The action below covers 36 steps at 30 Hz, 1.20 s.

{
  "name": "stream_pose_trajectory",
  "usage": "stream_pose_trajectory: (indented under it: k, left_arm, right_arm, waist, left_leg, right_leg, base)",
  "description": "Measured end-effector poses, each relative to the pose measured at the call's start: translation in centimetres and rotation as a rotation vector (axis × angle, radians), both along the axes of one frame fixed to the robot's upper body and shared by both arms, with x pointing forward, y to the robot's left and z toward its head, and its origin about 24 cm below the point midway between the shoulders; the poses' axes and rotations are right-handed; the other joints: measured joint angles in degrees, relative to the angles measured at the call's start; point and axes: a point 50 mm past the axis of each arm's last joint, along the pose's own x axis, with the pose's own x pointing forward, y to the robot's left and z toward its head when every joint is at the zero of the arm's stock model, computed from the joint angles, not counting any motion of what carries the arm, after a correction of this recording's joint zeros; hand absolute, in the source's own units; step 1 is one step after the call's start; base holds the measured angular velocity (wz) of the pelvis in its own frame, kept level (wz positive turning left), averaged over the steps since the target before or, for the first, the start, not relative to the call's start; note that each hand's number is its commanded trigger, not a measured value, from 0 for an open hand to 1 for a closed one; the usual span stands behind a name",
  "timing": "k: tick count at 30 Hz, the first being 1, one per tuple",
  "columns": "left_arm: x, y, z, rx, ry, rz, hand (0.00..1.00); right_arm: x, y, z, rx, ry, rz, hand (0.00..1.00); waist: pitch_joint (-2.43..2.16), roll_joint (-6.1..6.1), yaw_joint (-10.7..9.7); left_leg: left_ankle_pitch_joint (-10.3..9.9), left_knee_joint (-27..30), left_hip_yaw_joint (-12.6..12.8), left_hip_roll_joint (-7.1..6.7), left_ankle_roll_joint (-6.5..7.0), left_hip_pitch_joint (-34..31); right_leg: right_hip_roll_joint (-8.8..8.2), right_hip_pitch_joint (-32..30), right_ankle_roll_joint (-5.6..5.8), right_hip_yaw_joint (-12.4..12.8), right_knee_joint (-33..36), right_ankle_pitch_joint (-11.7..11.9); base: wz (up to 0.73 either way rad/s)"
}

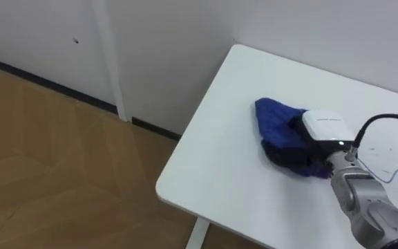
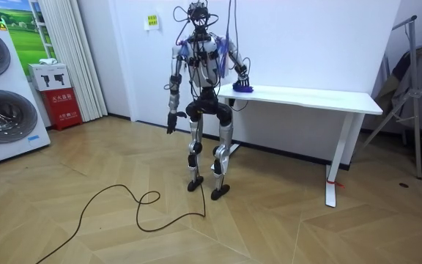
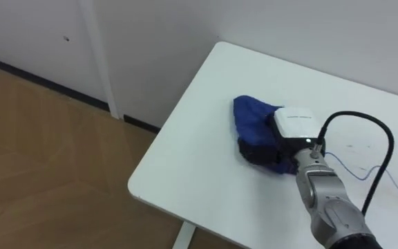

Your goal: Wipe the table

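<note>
The robot's right hand (image 1: 322, 128), reaching in from the lower right, lies on the blue cloth (image 1: 275, 119) right of centre on the white table (image 1: 213, 162) — whether it grips cannot be told — so wiping well likely means steady downward pressure and overlapping strokes; the left hand (image 2: 171, 122) hangs idle.

- Table (image 1: 220, 159): smooth white top with a matt, faintly satin finish.
- Cloth (image 1: 275, 117): soft blue fabric, crumpled and matt, darker in the folds.
- Right hand (image 1: 329, 126): its back is a smooth white plastic shell with a slight gloss, and the wrist behind it looks like dull grey metal.
- Floor (image 1: 54, 159): wood laid in a herringbone pattern, smooth with a low sheen.
- Wall (image 1: 164, 55): flat white paint, matt.
- Washing machine (image 2: 2, 95): glossy white casing with a dark, glassy round door.
- Curtain (image 2: 68, 51): pale pleated cloth.
</note>
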Motion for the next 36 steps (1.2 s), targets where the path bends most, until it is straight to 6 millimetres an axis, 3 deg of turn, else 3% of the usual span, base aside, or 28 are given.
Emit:
stream_pose_trajectory:
  k: [24, 28, 30, 32, 36]
  left_arm:
    - [-0.9, 0.1, 0.0, -0.001, 0.012, 0.005, 0.0]
    - [-0.4, -0.2, -0.1, 0.0, -0.004, 0.004, 0.0]
    - [-0.2, -0.5, -0.2, -0.008, -0.006, 0.008, 0.0]
    - [-0.4, -1.0, -0.3, -0.016, 0.001, 0.015, 0.0]
    - [-0.9, -1.0, -0.3, -0.012, -0.001, 0.051, 0.0]
  right_arm:
    - [-0.6, -0.6, -0.1, 0.174, -0.008, -0.074, 1.0]
    - [-0.5, -0.1, -0.6, 0.284, 0.005, -0.137, 1.0]
    - [-0.3, 0.4, -0.7, 0.321, 0.003, -0.161, 1.0]
    - [-0.1, 0.5, -0.8, 0.369, -0.002, -0.197, 1.0]
    - [0.1, -0.3, -1.2, 0.477, -0.014, -0.279, 1.0]
  waist:
    - [-0.25, -0.17, -1.02]
    - [-0.11, 0.2, -0.79]
    - [0.3, 0.82, -0.74]
    - [0.37, 1.76, -0.61]
    - [0.34, 2.38, -1.21]
  left_leg:
    - [-0.1, 0.55, -0.03, -0.09, 0.09, -1.44]
    - [-0.1, 0.46, 0.04, -0.03, 0.09, -0.8]
    - [-0.12, 0.38, 0.35, -0.02, 0.12, -0.05]
    - [-0.4, 0.28, 1.05, 0.05, 0.17, 0.21]
    - [-0.44, 0.67, 1.14, 0.06, 0.19, -0.02]
  right_leg:
    - [-0.08, -1.22, 0.04, 0.05, 0.05, -0.02]
    - [-0.06, -0.59, 0.04, -0.01, 0.05, -0.03]
    - [-0.04, -0.06, 0.04, 0.31, 0.04, -0.03]
    - [0.0, 0.06, 0.06, 1.14, 0.07, -0.03]
    - [-0.04, -0.03, 0.05, 1.1, 0.22, -0.03]
  base:
    - [0.0]
    - [-0.02]
    - [-0.11]
    - [-0.16]
    - [-0.02]
